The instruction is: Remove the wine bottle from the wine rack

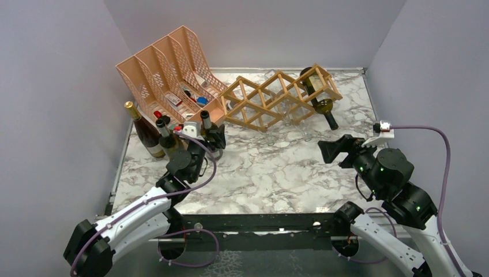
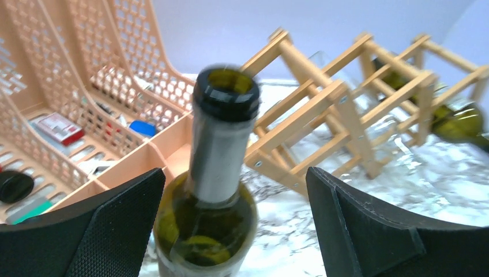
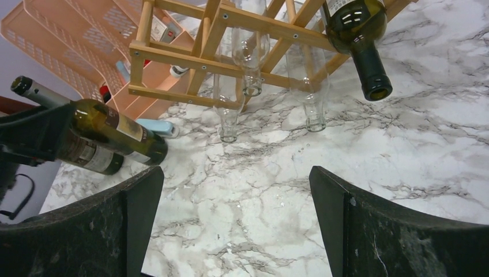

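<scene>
While its jaws stand wide on either side of an upright green bottle [image 2: 206, 219], the left gripper [image 2: 236, 231] grips nothing; the uncorked neck rises between the fingers without touching them. The right gripper [image 3: 233, 222] hangs spread over bare marble table [image 1: 271, 167]. Beyond it, a dark green wine bottle [image 1: 320, 99] lies in the far-right end of the wooden wine rack [image 1: 277, 98], neck jutting towards the arms. Clear glass bottles [image 3: 314, 86] occupy neighbouring openings. A salmon-pink mesh organiser [image 1: 167, 69] stands left of the rack, upright bottles [image 1: 147, 130] just before it.
</scene>
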Controlling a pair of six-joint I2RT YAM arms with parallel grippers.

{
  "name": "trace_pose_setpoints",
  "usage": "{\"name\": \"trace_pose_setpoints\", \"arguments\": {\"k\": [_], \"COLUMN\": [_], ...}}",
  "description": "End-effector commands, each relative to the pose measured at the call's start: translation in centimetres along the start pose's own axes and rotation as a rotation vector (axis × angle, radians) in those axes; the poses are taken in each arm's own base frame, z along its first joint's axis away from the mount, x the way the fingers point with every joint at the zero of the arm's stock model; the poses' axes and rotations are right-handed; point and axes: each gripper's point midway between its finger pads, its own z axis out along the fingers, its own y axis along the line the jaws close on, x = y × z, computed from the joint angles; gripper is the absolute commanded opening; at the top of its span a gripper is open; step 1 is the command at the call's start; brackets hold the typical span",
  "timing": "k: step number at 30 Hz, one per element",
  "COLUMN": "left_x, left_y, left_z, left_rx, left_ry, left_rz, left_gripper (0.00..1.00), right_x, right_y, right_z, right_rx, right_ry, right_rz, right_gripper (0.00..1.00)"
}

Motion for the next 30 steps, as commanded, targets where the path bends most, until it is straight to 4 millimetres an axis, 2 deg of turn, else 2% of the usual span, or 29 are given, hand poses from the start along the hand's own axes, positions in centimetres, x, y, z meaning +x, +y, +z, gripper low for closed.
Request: {"name": "trace_pose_setpoints", "arguments": {"k": [1,5,9,12,14,17,22,25,28,30], "left_x": [-3.7,-7.2,-9.7,-11.9,-12.9,-14.9,-17.0,-16.9,-15.5,-14.5], "left_y": [-2.4,-4.1,-6.2,-8.6,-10.2,-12.0,-14.5,-15.1,-14.5,-13.7], "left_z": [-1.0,-2.6,-4.4,-5.7,-5.9,-4.9,-2.2,-0.4,1.1,1.3], "left_rx": [0.125,0.246,0.391,0.552,0.635,0.689,0.730,0.713,0.649,0.612], "left_ry": [-0.009,-0.056,-0.085,-0.134,-0.134,-0.129,-0.159,-0.144,-0.109,-0.106], "left_rz": [-0.055,-0.059,-0.031,0.048,0.096,0.134,0.163,0.169,0.172,0.182], "left_gripper": [0.99,0.99,0.99,0.99,0.99,0.99,0.99,0.99,0.99,0.99], "right_x": [0.1,0.0,0.3,0.7,1.1,1.9,3.0,3.7,4.8,5.5], "right_y": [0.4,0.6,0.9,1.1,1.4,2.0,3.0,3.1,2.9,2.7], "right_z": [0.2,0.5,0.9,1.4,1.9,2.8,4.2,4.8,5.2,5.4], "right_rx": [-0.016,-0.018,-0.025,-0.032,-0.039,-0.057,-0.078,-0.072,-0.053,-0.041], "right_ry": [0.012,0.017,0.028,0.044,0.057,0.084,0.139,0.175,0.222,0.248], "right_rz": [-0.019,-0.023,-0.023,-0.022,-0.021,-0.017,-0.008,-0.010,-0.016,-0.019], "right_gripper": [1.00,1.00,1.00,1.00,1.00,1.00,1.00,1.00,1.00,1.00]}}
